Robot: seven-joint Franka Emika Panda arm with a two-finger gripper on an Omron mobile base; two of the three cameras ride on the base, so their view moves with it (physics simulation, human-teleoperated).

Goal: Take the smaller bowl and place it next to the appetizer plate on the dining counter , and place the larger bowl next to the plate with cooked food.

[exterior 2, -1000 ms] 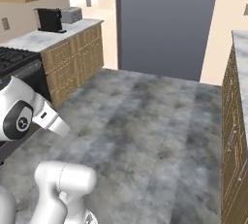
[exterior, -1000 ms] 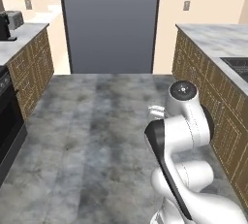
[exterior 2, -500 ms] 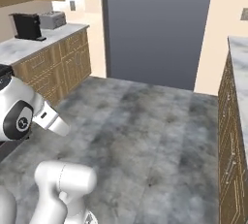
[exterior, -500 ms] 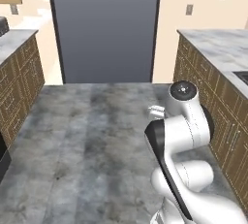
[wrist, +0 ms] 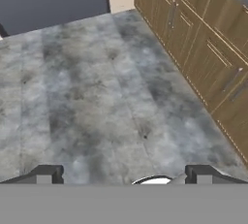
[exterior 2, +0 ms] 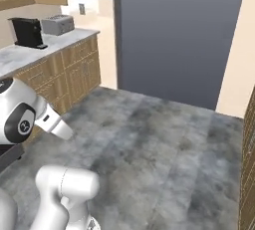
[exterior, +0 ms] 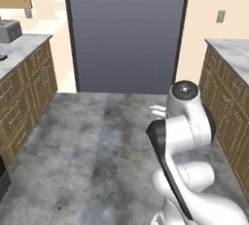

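1. My gripper (wrist: 124, 182) is spread wide and holds nothing; in the hand view its two dark fingertips (wrist: 44, 174) stand far apart above bare grey floor (wrist: 97, 102).
2. I cannot place either bowl, either plate or the dining counter from here. What I have in front of me is a tall dark panel (exterior: 126, 29) on the far wall, wooden cabinets (exterior: 24, 102) with a marble counter (exterior: 22, 48) on the left, and another cabinet run (exterior: 228, 107) on the right.
3. On the left counter, in the right base view, sit a black coffee machine (exterior 2: 27, 32) and a grey toaster (exterior 2: 57, 24). Neither belongs to the job.
4. I judge that I am in transit, with the first pickup not yet begun.
5. Risk: with cabinets on both sides, my folded arm (exterior: 182, 131) could clip the right-hand cabinets if the base swings near them.
6. Risk: once the bowls come into view, I could take the wrong one. The small bowl goes beside the appetizer plate and the large one beside the cooked food, so a mix-up spoils both placements.
7. Risk: the marble counter here resembles a dining top, so I could set a bowl down on the wrong surface.
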